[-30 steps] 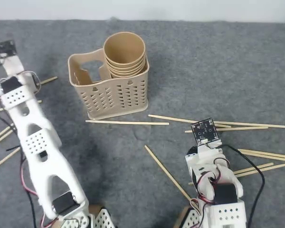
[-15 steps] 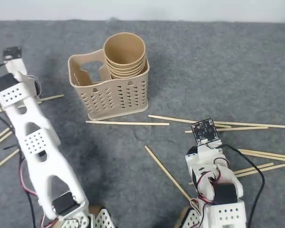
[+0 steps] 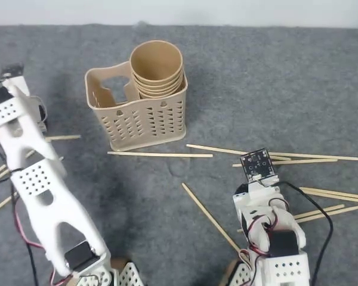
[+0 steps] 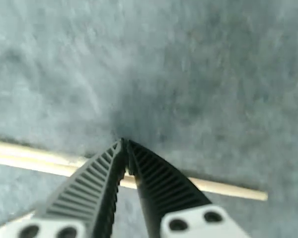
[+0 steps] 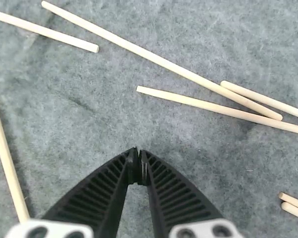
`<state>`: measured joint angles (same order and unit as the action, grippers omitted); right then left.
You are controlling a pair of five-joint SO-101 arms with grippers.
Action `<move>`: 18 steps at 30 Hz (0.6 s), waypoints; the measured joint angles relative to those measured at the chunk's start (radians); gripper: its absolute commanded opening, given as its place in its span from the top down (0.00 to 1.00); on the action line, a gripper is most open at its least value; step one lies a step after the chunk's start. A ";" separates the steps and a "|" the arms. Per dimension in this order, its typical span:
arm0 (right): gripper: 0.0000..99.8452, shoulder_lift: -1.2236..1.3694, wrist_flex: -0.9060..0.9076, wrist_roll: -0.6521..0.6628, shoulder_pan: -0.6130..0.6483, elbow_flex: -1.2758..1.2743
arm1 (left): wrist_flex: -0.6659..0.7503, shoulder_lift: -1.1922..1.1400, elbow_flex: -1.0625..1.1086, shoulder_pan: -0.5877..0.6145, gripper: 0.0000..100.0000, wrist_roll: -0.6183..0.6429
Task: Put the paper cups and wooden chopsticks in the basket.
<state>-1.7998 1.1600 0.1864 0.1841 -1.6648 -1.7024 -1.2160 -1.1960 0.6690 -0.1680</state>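
High view: the paper cups (image 3: pixel 157 67) are already sitting stacked in the basket (image 3: pixel 144 119), upper centre, so the cup half is looking done. The basket's other compartment is holding no sticks that I can make out. Loose chopsticks (image 3: pixel 160 154) are lying on the grey carpet (image 3: pixel 274 83) below the basket, at lower centre, and along the right and left edges. All are likely still to be collected.

Left wrist view: the left gripper (image 4: pixel 125 145) is pressing its jaws together at the tips. A chopstick (image 4: pixel 228 189) is crossing beneath them at mid-frame. Whether it is pinched, I cannot tell.

Right wrist view: the right gripper (image 5: pixel 138 166), lower centre, is hanging over the carpet with its jaws pressed together and holding nothing. More sticks are lying across the upper half.

Writing: none readable.
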 measured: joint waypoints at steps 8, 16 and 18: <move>0.99 0.000 0.000 0.000 0.000 0.000 | -0.011 0.348 0.586 -0.044 0.99 -0.054; 0.99 0.000 0.000 0.000 0.000 0.000 | 0.058 0.647 0.982 -0.048 0.99 -0.058; 0.99 0.000 0.000 0.000 0.000 0.000 | 0.103 0.712 1.076 -0.049 0.99 -0.058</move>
<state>-1.7998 1.1600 0.1864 0.1841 -1.6648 -1.5996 -0.5040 -0.1204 0.6199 -0.2263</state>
